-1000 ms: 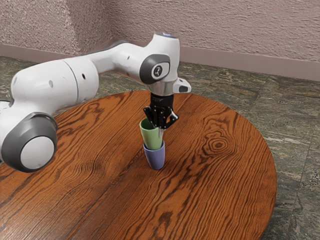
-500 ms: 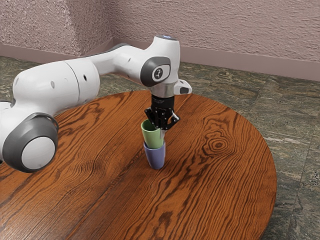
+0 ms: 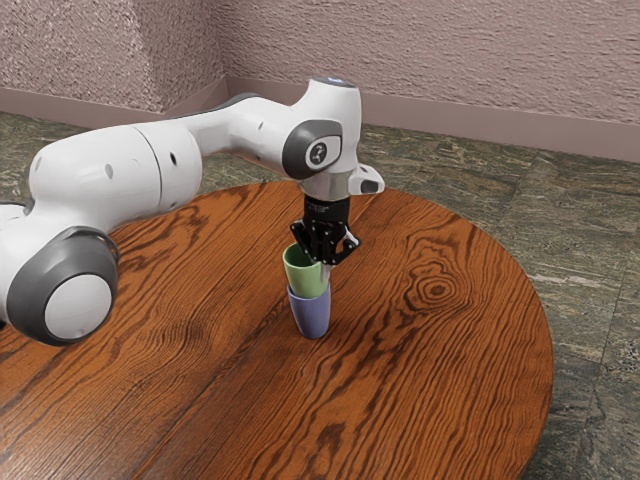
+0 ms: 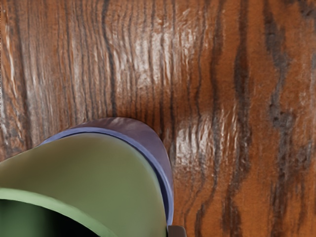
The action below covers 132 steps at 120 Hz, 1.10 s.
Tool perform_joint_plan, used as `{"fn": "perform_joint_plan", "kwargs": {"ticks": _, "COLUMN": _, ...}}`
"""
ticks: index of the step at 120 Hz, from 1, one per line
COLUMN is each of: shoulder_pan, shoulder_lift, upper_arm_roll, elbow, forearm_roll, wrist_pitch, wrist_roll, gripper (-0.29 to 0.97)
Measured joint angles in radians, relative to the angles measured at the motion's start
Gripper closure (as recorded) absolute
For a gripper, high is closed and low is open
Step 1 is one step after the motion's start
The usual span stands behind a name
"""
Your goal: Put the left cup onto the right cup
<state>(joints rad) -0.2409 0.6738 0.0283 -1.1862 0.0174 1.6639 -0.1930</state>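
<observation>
A green cup (image 3: 305, 272) sits nested in a purple cup (image 3: 311, 314) near the middle of the round wooden table (image 3: 440, 380). My gripper (image 3: 323, 256) hangs just above the green cup's rim, on the side toward the exterior view's right. Its fingers are closed on the rim. In the wrist view the green cup (image 4: 89, 182) lies close under the hand, with the purple cup's rim (image 4: 143, 138) ringing it and the table's wood grain (image 4: 237, 98) beyond.
The table's curved edge (image 3: 540, 330) runs along the exterior view's right, with stone floor (image 3: 590, 230) past it. My white arm (image 3: 150, 180) spans the table's left part. Bare wood surrounds the stacked cups.
My gripper has come down slightly and still holds the green cup. The cup has settled lower and more upright inside the purple cup.
</observation>
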Motion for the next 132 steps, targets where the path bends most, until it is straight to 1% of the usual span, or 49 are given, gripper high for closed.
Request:
{"fn": "perform_joint_plan", "kwargs": {"ticks": 15, "shoulder_pan": 0.0, "shoulder_lift": -0.001, "upper_arm_roll": 0.0, "elbow": 0.0, "forearm_roll": -0.002, "wrist_pitch": 0.0, "wrist_roll": -0.001, "gripper": 0.46}}
{"fn": "perform_joint_plan", "kwargs": {"ticks": 22, "shoulder_pan": 0.0, "shoulder_lift": -0.001, "upper_arm_roll": 0.0, "elbow": 0.0, "forearm_roll": -0.003, "wrist_pitch": 0.0, "wrist_roll": -0.001, "gripper": 0.35}}
{"fn": "perform_joint_plan", "kwargs": {"ticks": 32, "shoulder_pan": 0.0, "shoulder_lift": -0.002, "upper_arm_roll": 0.0, "elbow": 0.0, "forearm_roll": -0.003, "wrist_pitch": 0.0, "wrist_roll": -0.001, "gripper": 0.25}}
{"fn": "perform_joint_plan", "kwargs": {"ticks": 44, "shoulder_pan": 0.0, "shoulder_lift": -0.003, "upper_arm_roll": 0.001, "elbow": 0.0, "forearm_roll": -0.003, "wrist_pitch": 0.0, "wrist_roll": -0.001, "gripper": 0.16}}
{"fn": "perform_joint_plan", "kwargs": {"ticks": 60, "shoulder_pan": 0.0, "shoulder_lift": -0.01, "upper_arm_roll": 0.001, "elbow": 0.003, "forearm_roll": -0.003, "wrist_pitch": -0.001, "wrist_roll": -0.001, "gripper": 0.09}}
{"fn": "perform_joint_plan", "kwargs": {"ticks": 80, "shoulder_pan": 0.0, "shoulder_lift": -0.044, "upper_arm_roll": 0.004, "elbow": 0.006, "forearm_roll": -0.002, "wrist_pitch": -0.011, "wrist_roll": -0.001, "gripper": 0.05}}
{"fn": "perform_joint_plan", "kwargs": {"ticks": 113, "shoulder_pan": 0.002, "shoulder_lift": -0.169, "upper_arm_roll": 0.001, "elbow": -0.035, "forearm_roll": -0.002, "wrist_pitch": -0.037, "wrist_roll": 0.009, "gripper": 0.03}}
{"fn": "perform_joint_plan", "kwargs": {"ticks": 132, "shoulder_pan": 0.0, "shoulder_lift": -0.218, "upper_arm_roll": -0.012, "elbow": -0.049, "forearm_roll": -0.002, "wrist_pitch": -0.059, "wrist_roll": 0.021, "gripper": 0.02}}
